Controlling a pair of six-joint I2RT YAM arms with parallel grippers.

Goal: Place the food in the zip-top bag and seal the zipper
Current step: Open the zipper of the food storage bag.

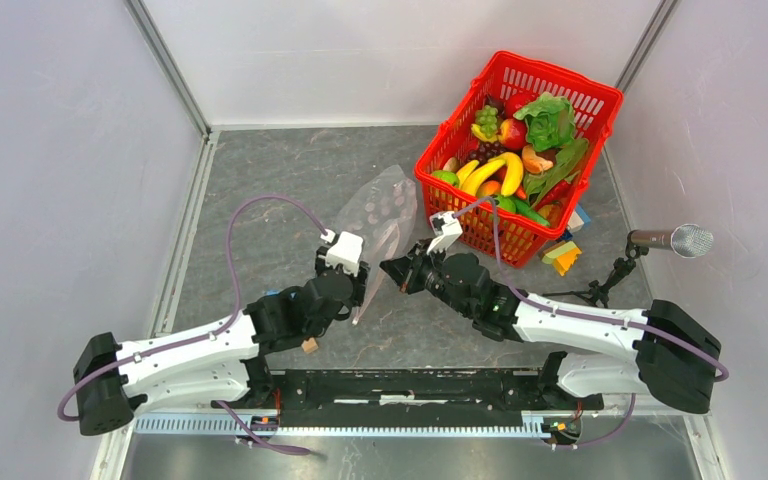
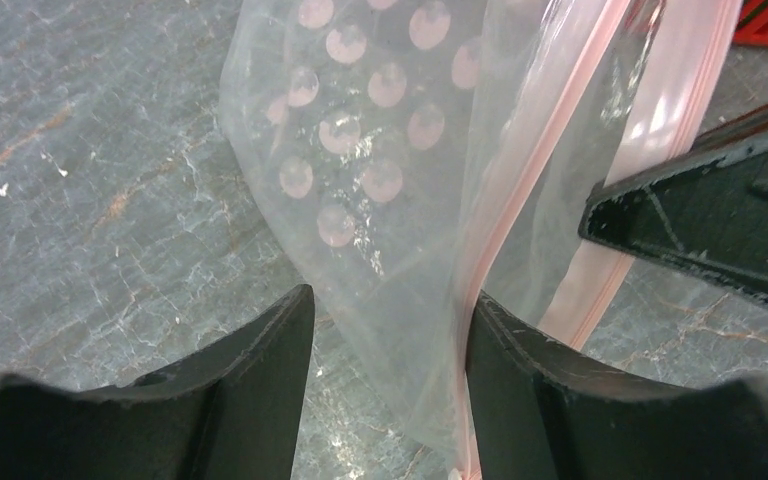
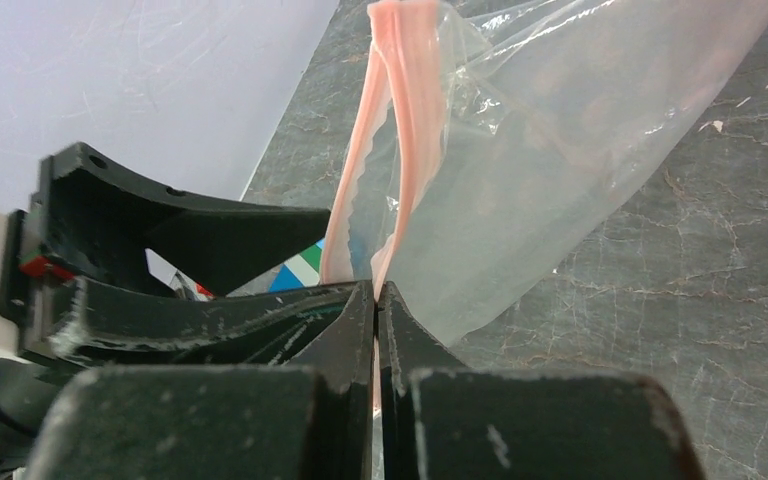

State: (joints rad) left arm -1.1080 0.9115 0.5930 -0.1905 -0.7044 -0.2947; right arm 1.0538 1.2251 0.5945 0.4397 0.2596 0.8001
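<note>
Bag: a clear crinkly plastic zip-top bag [image 1: 380,215] with faint round dots; it lies just ahead of both sets of fingers, mouth end towards them, body trailing away; nothing inside that I can see
Zipper: the narrow pale pink strip [image 3: 400,100] along the mouth; its two lips stand apart above the right fingers; not sealed
Right arm: the right gripper [image 3: 375,300]; jaws pressed together, pinching one lip of the pink strip
Left arm: the left gripper [image 2: 390,305]; jaws apart, astride the mouth edge; film passes between them; the strip runs against its right-hand finger; nothing clamped
Food: glossy plastic toy fruit and vegetables [image 1: 510,165]; heaped in a red mesh basket [image 1: 600,100] just beyond the right wrist; none in the bag
Handling, by my judgement: film light, limp, slippery; it will sag and fold; the strip is the firmest part and the best hold, one lip per gripper to keep the mouth open; toys light, hard, smooth, apt to roll
Room: the two grippers near each other across the mouth; basket wall near the right one; bare grey stone-patterned table [image 1: 260,200] out beyond the left one; white walls [image 1: 60,150] well apart
</note>
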